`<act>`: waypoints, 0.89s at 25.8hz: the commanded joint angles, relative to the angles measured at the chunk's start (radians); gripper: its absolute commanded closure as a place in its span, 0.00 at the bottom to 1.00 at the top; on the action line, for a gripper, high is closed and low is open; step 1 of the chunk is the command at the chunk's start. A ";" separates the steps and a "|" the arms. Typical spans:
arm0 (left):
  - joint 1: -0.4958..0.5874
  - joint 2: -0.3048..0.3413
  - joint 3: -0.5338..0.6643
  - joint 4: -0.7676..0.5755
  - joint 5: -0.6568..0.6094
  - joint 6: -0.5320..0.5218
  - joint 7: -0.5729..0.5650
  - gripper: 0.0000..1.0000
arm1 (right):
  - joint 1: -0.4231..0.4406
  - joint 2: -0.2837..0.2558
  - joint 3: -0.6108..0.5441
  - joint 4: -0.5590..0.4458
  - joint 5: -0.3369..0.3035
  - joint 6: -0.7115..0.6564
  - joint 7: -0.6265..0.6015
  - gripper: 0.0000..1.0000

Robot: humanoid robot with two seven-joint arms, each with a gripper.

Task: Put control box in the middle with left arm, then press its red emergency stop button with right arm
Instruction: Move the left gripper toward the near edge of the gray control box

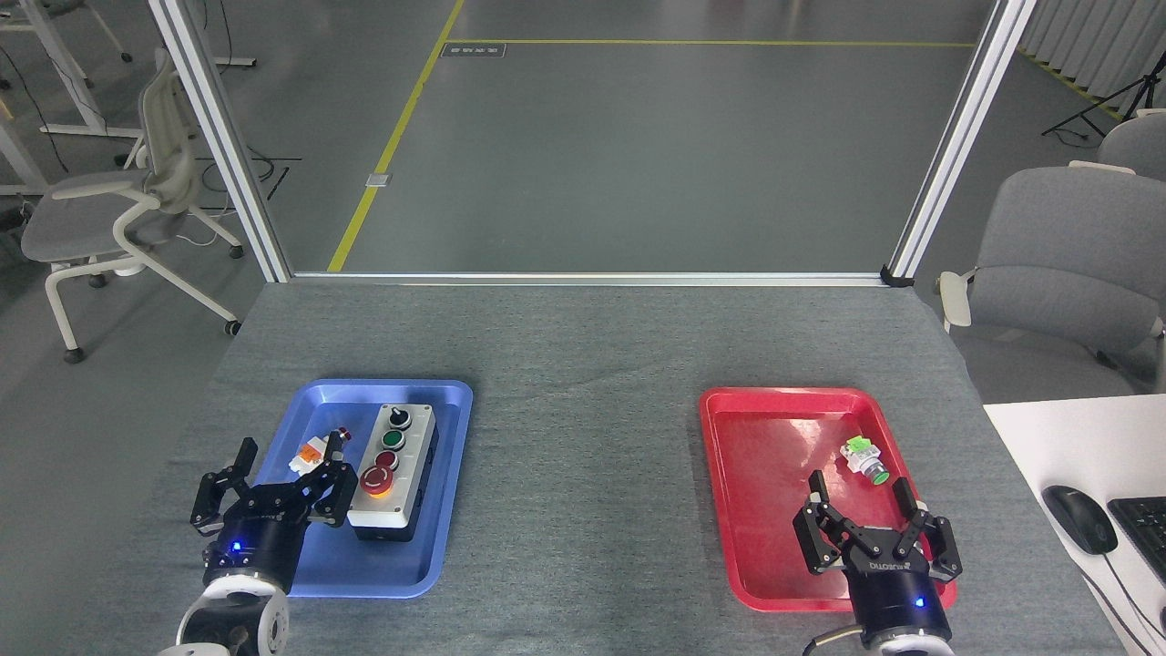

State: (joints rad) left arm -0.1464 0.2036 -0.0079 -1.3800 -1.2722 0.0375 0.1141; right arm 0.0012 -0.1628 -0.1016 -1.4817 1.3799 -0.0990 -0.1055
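The control box point(395, 474) is a white and black oblong with a black knob, a green button and a red emergency stop button point(377, 478) in a row. It lies in the blue tray point(437, 510) on the left. My left gripper point(290, 449) hovers open over the tray's left edge, fingers spread, one fingertip just left of the box, holding nothing. My right gripper point(858, 493) stands open over the near part of the red tray point(756, 492), holding nothing.
A small orange and white part point(310, 453) lies in the blue tray beside the box. A green and white button part point(865, 458) lies in the red tray. Grey cloth covers the table point(583, 437). A mouse point(1079, 531) sits on a white desk at right.
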 commanded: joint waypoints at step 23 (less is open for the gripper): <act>0.220 -0.016 -0.003 -0.128 0.019 -0.102 0.025 0.01 | -0.012 0.011 0.000 0.026 0.090 -0.071 0.033 0.01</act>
State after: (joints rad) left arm 0.0513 0.1942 0.0101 -1.5077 -1.2402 -0.0616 0.1371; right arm -0.0084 -0.1557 -0.1003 -1.4612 1.4844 -0.1507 -0.0673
